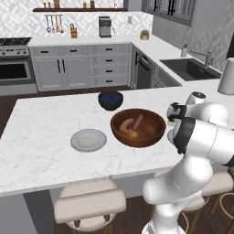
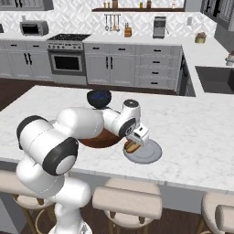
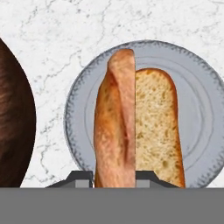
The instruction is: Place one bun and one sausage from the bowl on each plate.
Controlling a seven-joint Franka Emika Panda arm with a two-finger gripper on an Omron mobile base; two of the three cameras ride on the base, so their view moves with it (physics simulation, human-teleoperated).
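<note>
My gripper (image 3: pixel 114 177) is shut on a golden-brown split bun, held just above a light-grey plate (image 3: pixel 197 109). The bun's other golden half is over that plate, right beside the held half. In the right base view the gripper (image 2: pixel 135 145) hangs over the far-left part of this plate (image 2: pixel 153 155), beside the brown bowl (image 2: pixel 96 139). The wooden bowl (image 1: pixel 146 137) holds two sausages (image 1: pixel 138 121) and a bun (image 1: pixel 131 133). A second grey plate (image 1: pixel 88 140) lies bare to the bowl's left.
A small dark blue bowl (image 1: pixel 110 100) stands behind the brown bowl. Padded stools (image 1: pixel 89 205) sit under the island's near edge. A sink (image 1: pixel 189 67) is set in the counter at the far right.
</note>
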